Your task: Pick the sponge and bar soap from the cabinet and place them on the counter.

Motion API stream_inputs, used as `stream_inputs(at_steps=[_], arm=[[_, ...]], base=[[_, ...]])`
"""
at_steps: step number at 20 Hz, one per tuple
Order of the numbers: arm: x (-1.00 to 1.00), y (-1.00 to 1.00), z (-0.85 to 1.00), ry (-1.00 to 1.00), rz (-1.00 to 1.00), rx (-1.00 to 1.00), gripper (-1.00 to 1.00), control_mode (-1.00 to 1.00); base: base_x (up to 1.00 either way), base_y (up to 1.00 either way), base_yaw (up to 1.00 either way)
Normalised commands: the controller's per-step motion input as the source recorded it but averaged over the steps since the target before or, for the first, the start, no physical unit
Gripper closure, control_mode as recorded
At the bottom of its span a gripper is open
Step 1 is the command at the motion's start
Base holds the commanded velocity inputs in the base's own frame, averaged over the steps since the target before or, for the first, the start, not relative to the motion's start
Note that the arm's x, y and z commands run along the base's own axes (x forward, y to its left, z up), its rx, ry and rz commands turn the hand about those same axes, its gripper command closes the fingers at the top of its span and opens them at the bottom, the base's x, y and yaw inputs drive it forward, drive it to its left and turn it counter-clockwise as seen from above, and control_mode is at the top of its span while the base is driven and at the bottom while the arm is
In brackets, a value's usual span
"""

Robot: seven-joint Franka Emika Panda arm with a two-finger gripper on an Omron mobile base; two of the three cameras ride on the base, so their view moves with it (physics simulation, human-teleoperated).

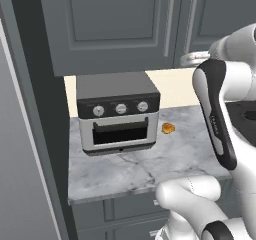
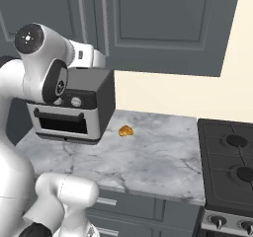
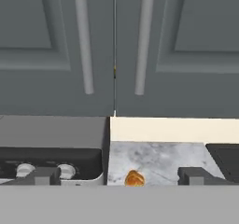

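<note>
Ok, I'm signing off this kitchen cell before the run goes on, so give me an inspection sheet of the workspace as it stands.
Surface: counter, white-grey marble, mostly bare.
Job's things: cabinet doors both shut, handles side by side; sponge and bar soap nothing seen.
Clutter: toaster oven at the counter's left end; small orange-yellow lump on the marble just right of it, apart from it.
Gripper: gripper open, holding nothing, facing the cabinet doors from in front.
Cables: nothing seen.
Surroundings: black stove right of the counter, cream wall behind, grey drawer fronts below.
</note>
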Motion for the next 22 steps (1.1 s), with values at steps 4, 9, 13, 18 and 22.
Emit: stream_inputs(at_steps=[4,9,13,18,22], arm=[[0.05,-0.10,0.44,-0.09,-0.03,0.00,-1.00,-1.00],[0.11,-0.14,0.37,-0.09,0.00,0.00,-1.00,-1.00],[0.16,-0.05,0.23,-0.10,0.00,0.00,-1.00,-1.00],[0.17,-0.02,0.15,-0.07,0.00,0.00,-1.00,-1.00],[0.22,-0.04,0.07,-0.03,0.00,0.01,-1.00,-1.00]], base=[[0.00,0.00,0.00],[0.00,0.00,0.00],[0.00,0.00,0.00],[0.00,0.00,0.00],[0.00,0.00,0.00]])
